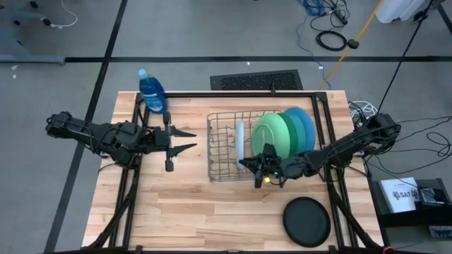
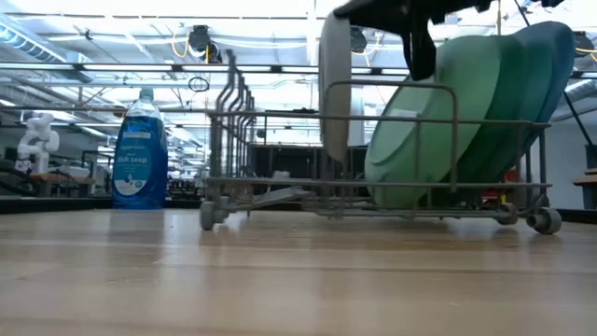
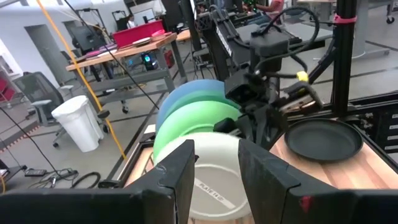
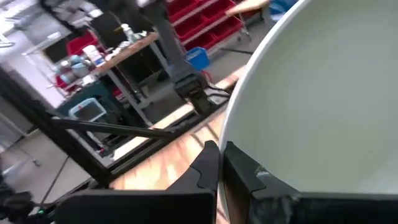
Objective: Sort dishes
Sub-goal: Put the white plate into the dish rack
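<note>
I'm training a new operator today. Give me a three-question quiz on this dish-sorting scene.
1. True or false: the black dish stands in the wire rack.
2. Which gripper is at the pale plate: A left, B right?
3. Fill in: the blue bottle stands on the ____.

Key: 1 false, it lies flat on the table. 2 B; the right gripper is shut on its rim, the left gripper open, away from the rack. 3 table.

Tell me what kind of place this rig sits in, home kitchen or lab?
Most likely a robotics lab or workshop, not a kitchen. The wooden table stands on a grey floor strewn with cables, and workbenches and red parts bins fill the room behind.
</note>
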`<action>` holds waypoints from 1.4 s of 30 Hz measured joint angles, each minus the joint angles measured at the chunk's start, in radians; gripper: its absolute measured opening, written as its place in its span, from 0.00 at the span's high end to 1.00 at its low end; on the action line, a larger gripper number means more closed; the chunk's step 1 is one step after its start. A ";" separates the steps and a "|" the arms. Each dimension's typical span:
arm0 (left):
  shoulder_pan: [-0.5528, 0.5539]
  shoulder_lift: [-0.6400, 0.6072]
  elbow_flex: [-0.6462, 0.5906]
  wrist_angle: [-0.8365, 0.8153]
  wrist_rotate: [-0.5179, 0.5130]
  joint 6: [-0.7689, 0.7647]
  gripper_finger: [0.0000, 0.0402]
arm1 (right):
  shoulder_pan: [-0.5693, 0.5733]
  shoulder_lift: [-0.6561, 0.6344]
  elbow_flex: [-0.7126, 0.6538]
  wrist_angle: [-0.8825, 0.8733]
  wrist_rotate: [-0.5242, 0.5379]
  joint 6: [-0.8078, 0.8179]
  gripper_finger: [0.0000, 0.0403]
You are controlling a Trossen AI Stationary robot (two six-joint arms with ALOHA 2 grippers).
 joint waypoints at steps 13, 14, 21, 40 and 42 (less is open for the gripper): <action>0.000 0.002 0.000 -0.019 0.000 0.001 0.68 | -0.011 0.002 -0.006 -0.026 -0.034 0.025 1.00; 0.000 0.002 0.000 -0.018 0.000 0.001 0.68 | -0.015 0.002 -0.006 -0.024 -0.039 0.023 1.00; 0.000 0.002 0.000 -0.020 0.000 0.001 0.68 | -0.071 0.002 -0.004 -0.040 -0.148 0.054 1.00; 0.000 0.002 0.000 -0.030 0.000 0.002 0.68 | -0.143 0.001 -0.001 -0.086 -0.215 0.280 0.98; 0.000 0.002 0.000 -0.031 0.000 0.002 0.68 | -0.143 0.001 -0.001 -0.086 -0.215 0.307 0.95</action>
